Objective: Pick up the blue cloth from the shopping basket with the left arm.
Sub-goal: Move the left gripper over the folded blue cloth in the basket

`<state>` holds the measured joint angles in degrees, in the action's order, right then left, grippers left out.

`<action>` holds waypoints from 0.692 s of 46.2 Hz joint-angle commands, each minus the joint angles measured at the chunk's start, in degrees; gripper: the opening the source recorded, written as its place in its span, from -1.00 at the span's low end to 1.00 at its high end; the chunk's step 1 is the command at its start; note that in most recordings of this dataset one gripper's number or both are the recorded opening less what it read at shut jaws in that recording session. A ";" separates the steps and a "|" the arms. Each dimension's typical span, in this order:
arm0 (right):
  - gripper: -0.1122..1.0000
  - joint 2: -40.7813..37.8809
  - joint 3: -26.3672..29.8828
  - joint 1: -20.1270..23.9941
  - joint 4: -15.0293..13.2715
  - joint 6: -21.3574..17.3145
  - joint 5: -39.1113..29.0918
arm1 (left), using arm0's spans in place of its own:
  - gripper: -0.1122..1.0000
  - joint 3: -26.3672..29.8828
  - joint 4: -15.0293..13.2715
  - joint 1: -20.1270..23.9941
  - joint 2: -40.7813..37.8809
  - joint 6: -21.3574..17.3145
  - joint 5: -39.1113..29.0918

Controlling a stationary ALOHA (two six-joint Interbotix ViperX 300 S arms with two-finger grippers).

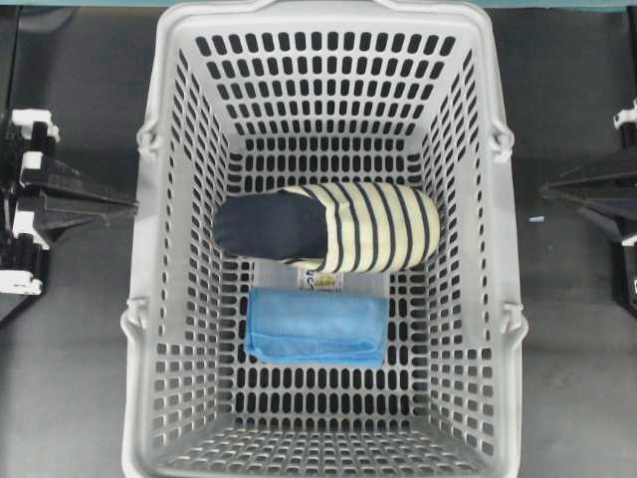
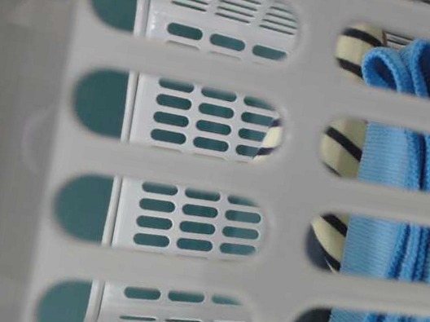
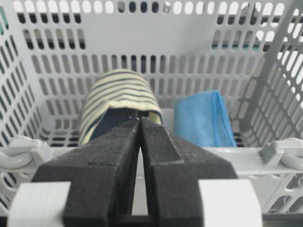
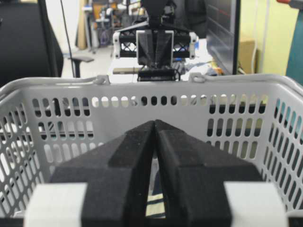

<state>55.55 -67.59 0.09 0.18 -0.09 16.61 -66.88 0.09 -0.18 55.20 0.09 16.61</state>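
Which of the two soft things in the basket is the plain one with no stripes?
The blue cloth, folded flat on the shopping basket floor. The slipper beside it has navy and cream stripes.

No readable text, brand, no. or sign anywhere. Only candidate: a small label w/ dark print and a yellow-green patch, on a clear packet lying in the basket, between the slipper and the cloth. Print too small and blurred to make out; partly hidden under the slipper.
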 commanded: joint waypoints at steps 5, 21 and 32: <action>-0.78 -0.44 0.97 -0.26 0.26 -0.26 -0.26 | -0.80 8.00 2.55 0.09 0.62 1.85 -9.84; -0.79 -0.18 3.69 -0.26 0.53 -0.09 -12.22 | -0.80 25.93 2.55 -3.25 -7.73 1.85 -35.86; 0.04 0.35 4.39 -0.18 0.62 -0.26 -14.50 | -0.80 35.42 2.55 -4.31 -16.96 2.37 -41.84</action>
<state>56.16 -64.69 -0.09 0.53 -0.18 1.93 -35.51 2.37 -4.31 40.43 2.20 -23.99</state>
